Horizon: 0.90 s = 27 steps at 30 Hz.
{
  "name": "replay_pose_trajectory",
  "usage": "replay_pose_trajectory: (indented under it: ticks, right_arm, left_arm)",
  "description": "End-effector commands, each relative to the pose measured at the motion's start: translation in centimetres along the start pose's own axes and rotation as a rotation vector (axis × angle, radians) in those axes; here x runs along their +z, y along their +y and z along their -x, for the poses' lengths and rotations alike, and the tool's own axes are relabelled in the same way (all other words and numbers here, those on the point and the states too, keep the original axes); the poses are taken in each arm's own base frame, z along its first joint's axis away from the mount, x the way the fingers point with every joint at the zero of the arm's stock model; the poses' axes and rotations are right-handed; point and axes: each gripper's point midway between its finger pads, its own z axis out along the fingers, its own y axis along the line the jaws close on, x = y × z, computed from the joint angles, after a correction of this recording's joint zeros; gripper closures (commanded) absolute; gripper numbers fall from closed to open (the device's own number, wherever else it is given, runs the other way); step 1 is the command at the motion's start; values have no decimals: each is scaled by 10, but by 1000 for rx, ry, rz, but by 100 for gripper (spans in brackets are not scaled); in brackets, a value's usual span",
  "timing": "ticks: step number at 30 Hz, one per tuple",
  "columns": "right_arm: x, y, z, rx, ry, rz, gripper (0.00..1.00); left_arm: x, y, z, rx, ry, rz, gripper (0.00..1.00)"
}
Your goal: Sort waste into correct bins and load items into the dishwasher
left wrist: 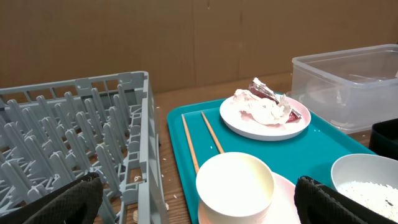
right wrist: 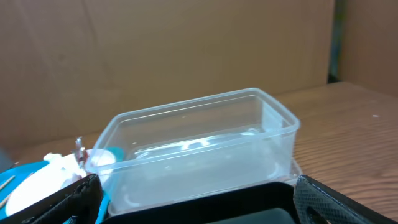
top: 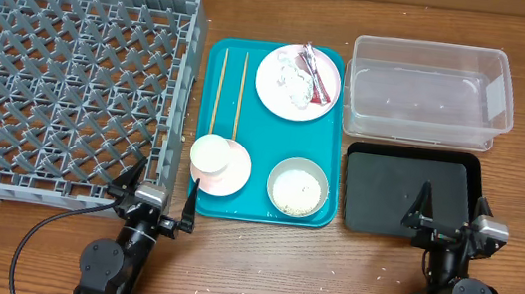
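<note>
Dish rack (top: 70, 83) left on worktop (top: 278, 269); serving tray (top: 262, 137) centre; tub (top: 419, 96) right rear, shallow tray (top: 388, 188) before it. On serving tray: chopsticks (top: 219, 92) left rear, plate (top: 273, 76) right rear, cup (top: 210, 153) front left, bowl (top: 272, 182) front right.

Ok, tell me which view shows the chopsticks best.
Overhead: both chopsticks lie in full, side by side on the teal tray. Left wrist shows them foreshortened, near ends meeting the white cup. Right wrist shows none clearly.

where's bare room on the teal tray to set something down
Middle of the teal tray is bare, bordered by chopsticks, plate, cup and rice bowl. Also bare: the black tray. Crowded on the plate, heaped with scraps.
</note>
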Motion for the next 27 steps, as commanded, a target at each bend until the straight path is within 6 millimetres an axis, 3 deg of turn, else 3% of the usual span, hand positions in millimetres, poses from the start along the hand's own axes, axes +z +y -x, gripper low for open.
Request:
replay_pose_trajectory:
  ticks: [1, 8, 10, 15, 19, 23, 27]
  right_arm:
    - [-1, 18, -8, -1, 27, 105, 0]
    - [-4, 35, -3, 0, 11, 206, 0]
    - [-7, 47, 7, -1, -20, 275, 0]
    - [-25, 72, 58, -12, -95, 394, 0]
    - [-41, 80, 98, -11, -36, 403, 0]
    - [-43, 85, 126, -32, 105, 380, 0]
    - [-28, 92, 156, -23, 267, 353, 0]
  left_arm:
    - [0, -1, -2, -7, 4, -4, 0]
    - [0, -1, -1, -61, -1, -8, 0]
    - [0, -2, 4, -118, -19, -13, 0]
    - [-8, -1, 43, -224, -86, -20, 0]
    - [-19, 5, 82, -228, -74, 11, 0]
    - [-18, 1, 107, -280, 58, -11, 0]
    - [-5, -16, 129, -319, 269, -113, 0]
